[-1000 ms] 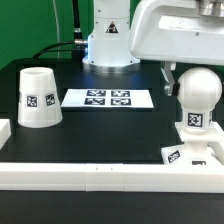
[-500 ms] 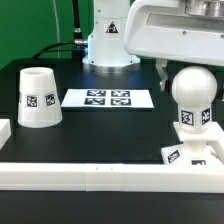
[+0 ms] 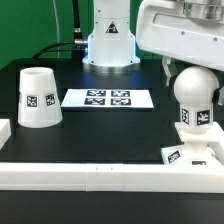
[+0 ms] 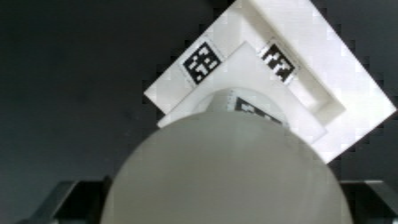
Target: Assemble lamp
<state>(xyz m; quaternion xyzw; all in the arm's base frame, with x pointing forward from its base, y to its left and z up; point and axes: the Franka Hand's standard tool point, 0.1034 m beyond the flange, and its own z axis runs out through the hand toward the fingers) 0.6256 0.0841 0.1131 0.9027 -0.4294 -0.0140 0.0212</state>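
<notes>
Across the black table, the long white border rail runs along the near edge and hides the lowest part of what stands behind it. At the back, against the green wall, rises the arm's white pedestal, and the arm's bulky white head reaches over the exterior view's right side.

Toward the exterior view's left stands the shade, mouth down and narrow end up, with two tags facing the camera. It is alone, well apart from the other lamp parts. Just beside it, nearer the middle, the marker board lies flat with its tags face up.

On the exterior view's right stands the bulb, upright with its round head on top and a tag on its neck. Its foot sits on the base, which lies flat just behind the rail and shows a tag on its front edge. From the wrist view the bulb fills the foreground, with the square base beneath it and two tags on the base's top face.

The gripper comes down from above and is clamped on the bulb's head. One dark finger presses its side, and the other is opposite. In the wrist view the fingers flank the head.
</notes>
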